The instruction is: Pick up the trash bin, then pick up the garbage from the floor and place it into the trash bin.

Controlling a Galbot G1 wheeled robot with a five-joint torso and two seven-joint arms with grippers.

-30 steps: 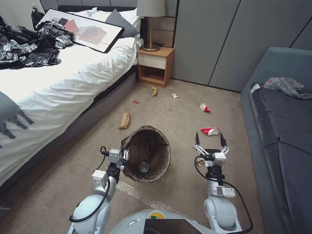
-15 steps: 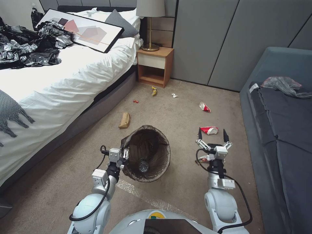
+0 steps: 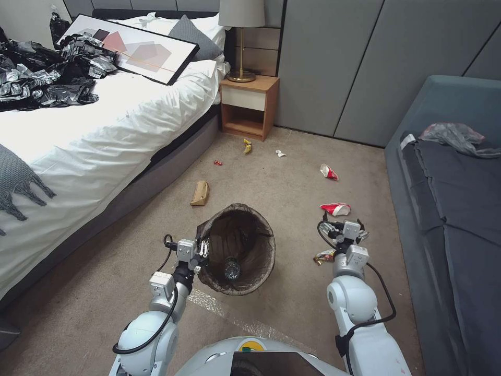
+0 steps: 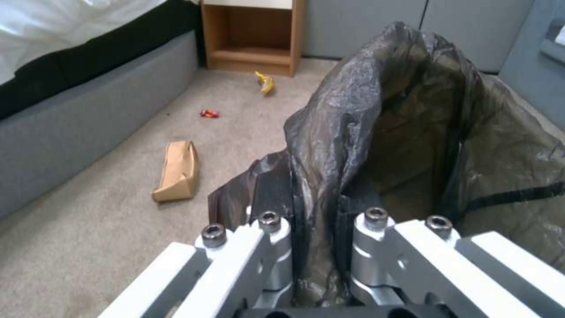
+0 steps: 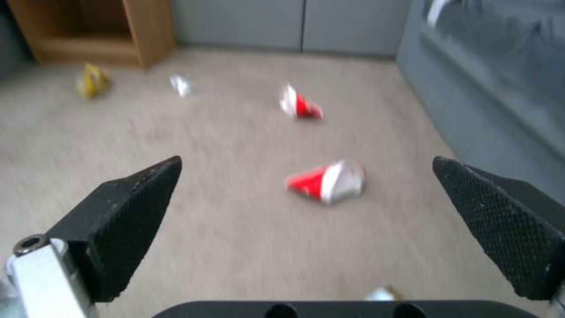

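Observation:
The trash bin (image 3: 261, 245), lined with a dark brown bag, hangs tilted over the carpet with a clear bottle (image 3: 231, 269) inside. My left gripper (image 3: 201, 251) is shut on its rim; the left wrist view shows the gripper (image 4: 312, 190) pinching the bag fold of the bin (image 4: 412, 132). My right gripper (image 3: 342, 227) is open and still well above the carpet, some way from a crushed red-and-white cup (image 3: 335, 209). From the right wrist, the cup (image 5: 326, 181) lies ahead of the open gripper (image 5: 306, 161). More garbage: a second cup (image 3: 329, 172), a tan paper bag (image 3: 200, 193), a gold wrapper (image 3: 324, 256).
The bed (image 3: 104, 130) runs along the left and a grey sofa (image 3: 454, 219) along the right. A nightstand (image 3: 248, 107) stands against the far wall. A yellow wrapper (image 3: 247, 147), a white scrap (image 3: 281, 153) and a small red piece (image 3: 218, 163) lie in front of it.
My right arm has dropped and reached forward, bringing the open gripper lower, but still well short of the crushed cup. The left gripper and bin have barely shifted.

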